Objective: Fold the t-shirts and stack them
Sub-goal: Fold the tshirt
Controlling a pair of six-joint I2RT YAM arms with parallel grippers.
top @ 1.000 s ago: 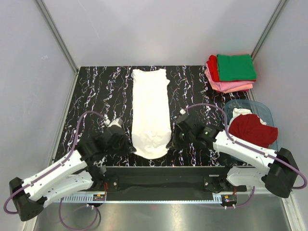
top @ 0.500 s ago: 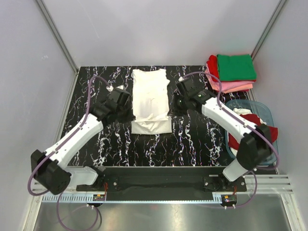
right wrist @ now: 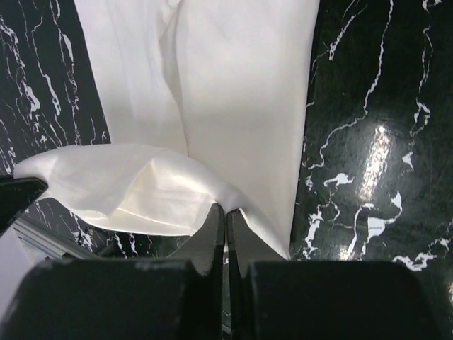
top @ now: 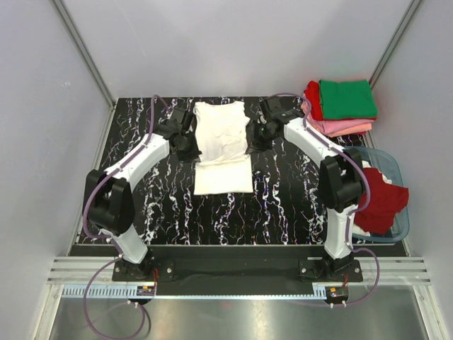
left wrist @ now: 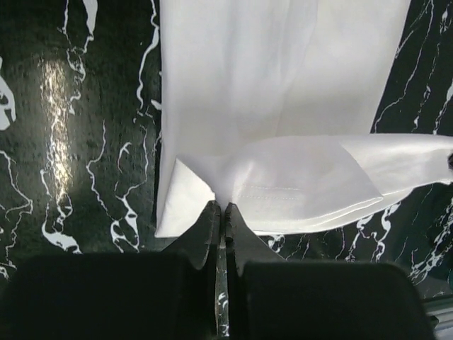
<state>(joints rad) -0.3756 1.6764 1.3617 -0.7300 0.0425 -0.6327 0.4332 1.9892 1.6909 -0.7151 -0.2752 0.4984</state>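
A white t-shirt (top: 223,173) lies lengthwise in the middle of the black marble table (top: 141,198), its near hem doubled back over the body. My left gripper (top: 192,147) is shut on the hem's left corner (left wrist: 205,185). My right gripper (top: 253,139) is shut on the hem's right corner (right wrist: 233,195). The lifted hem (left wrist: 318,188) sags between the two grippers just above the lower layer (right wrist: 241,78). Left gripper (left wrist: 221,207) and right gripper (right wrist: 226,209) each pinch cloth at the fingertips. Folded t-shirts are stacked at the back right, green (top: 347,98) on top of red (top: 312,98) and pink (top: 343,127).
A translucent blue-grey tub (top: 391,170) stands at the right edge, holding a dark red shirt (top: 382,202). Grey walls enclose the table on three sides. The right arm's forearm (top: 311,145) reaches past the tub's left side.
Both arms have swung from the table's near edge toward the back, carrying the white shirt's hem over its body. The shirt now lies about two thirds as long.
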